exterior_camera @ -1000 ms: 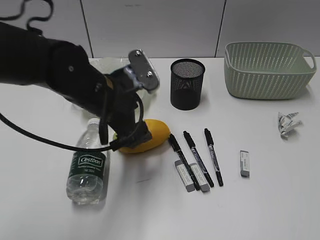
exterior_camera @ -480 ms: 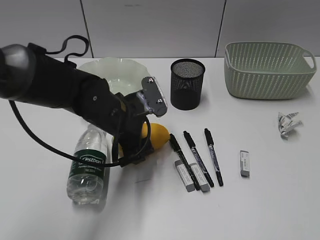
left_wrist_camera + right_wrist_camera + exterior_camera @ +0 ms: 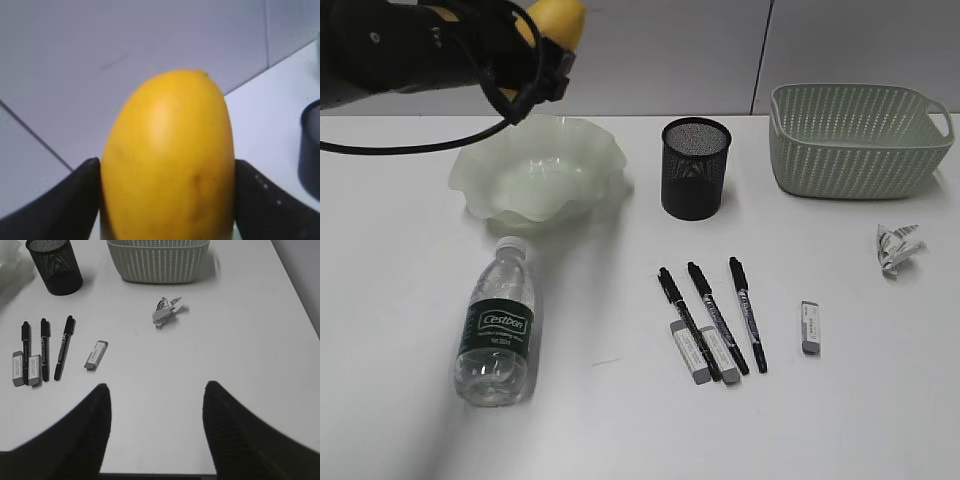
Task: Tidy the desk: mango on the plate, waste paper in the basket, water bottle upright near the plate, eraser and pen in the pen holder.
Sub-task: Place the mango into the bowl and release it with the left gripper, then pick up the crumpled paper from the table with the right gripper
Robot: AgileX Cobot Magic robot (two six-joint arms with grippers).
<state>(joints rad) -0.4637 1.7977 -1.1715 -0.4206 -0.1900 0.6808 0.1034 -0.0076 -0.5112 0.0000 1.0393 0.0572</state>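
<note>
My left gripper point(image 3: 545, 40) is shut on the yellow mango point(image 3: 560, 20) and holds it high above the far rim of the pale green wavy plate point(image 3: 480, 185); the mango point(image 3: 167, 160) fills the left wrist view between the jaws point(image 3: 167, 200). The water bottle point(image 3: 498, 325) lies on its side in front of the plate. Three black pens point(image 3: 710, 315) and three erasers point(image 3: 703, 352) lie mid-desk. The black mesh pen holder point(image 3: 695, 168) stands behind them. The crumpled waste paper point(image 3: 895, 245) lies in front of the green basket point(image 3: 855, 140). My right gripper point(image 3: 155, 405) is open and empty, out of the exterior view.
The right wrist view shows the pens point(image 3: 45, 352), the erasers point(image 3: 96, 354), the waste paper point(image 3: 166, 311), the pen holder point(image 3: 55, 265) and the basket point(image 3: 160, 260) beyond the open jaws. The desk's right edge runs close to the basket.
My left gripper has lifted the mango off the desk and carried it up and back, from beside the bottle to high over the plate. Everything else has stayed put.
</note>
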